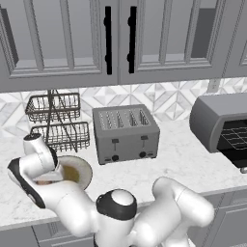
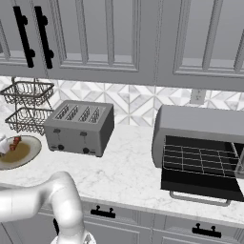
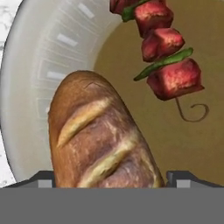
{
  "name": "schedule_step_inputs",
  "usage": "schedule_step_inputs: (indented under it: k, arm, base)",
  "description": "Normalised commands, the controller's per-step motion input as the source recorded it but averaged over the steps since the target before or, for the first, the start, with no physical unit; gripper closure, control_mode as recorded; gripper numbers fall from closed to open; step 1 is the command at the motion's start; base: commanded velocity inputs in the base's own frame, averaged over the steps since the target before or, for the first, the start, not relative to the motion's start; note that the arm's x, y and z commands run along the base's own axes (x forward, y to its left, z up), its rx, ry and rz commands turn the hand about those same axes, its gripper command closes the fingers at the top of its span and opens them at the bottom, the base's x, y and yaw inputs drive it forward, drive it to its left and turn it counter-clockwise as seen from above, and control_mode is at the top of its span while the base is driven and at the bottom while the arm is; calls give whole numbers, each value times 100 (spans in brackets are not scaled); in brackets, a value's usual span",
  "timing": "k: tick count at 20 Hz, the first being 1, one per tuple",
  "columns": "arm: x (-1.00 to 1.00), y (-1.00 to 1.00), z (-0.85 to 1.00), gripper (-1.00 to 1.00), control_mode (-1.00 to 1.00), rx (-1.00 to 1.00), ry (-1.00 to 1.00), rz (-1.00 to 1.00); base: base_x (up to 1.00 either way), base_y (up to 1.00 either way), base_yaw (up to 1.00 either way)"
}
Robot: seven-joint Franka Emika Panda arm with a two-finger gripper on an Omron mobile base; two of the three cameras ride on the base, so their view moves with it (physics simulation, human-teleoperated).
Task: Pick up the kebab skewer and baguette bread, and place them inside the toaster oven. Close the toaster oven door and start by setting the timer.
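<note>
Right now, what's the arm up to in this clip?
The arm is bent down over the plate at the left end of the counter, its jaws open on either side of the baguette, which lies on the plate beside the skewer. Nothing is lifted yet. The toaster oven at the right end has its door folded down and a bare rack. A four-slot toaster stands between them.
</note>
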Motion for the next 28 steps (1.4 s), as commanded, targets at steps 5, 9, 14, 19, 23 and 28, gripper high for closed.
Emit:
schedule_step_inputs:
  k: [5, 9, 14, 19, 23, 28]
  arm:
    - [-43, -67, 90, 100, -100, 1, -10, -3]
    - [-81, -100, 54, 100, -100, 12, -4, -13]
    - [-27, -100, 33, 100, -100, 13, 0, -31]
    - [-5, -100, 32, 100, -100, 15, 0, -30]
    - [-3, -100, 26, 100, -100, 15, 0, -31]
    - [0, -100, 11, 100, -100, 15, 0, -39]
  base:
    - [0, 0, 0]
    - [0, 0, 0]
    - [0, 0, 0]
    - [0, 0, 0]
    - [0, 0, 0]
    - [0, 0, 0]
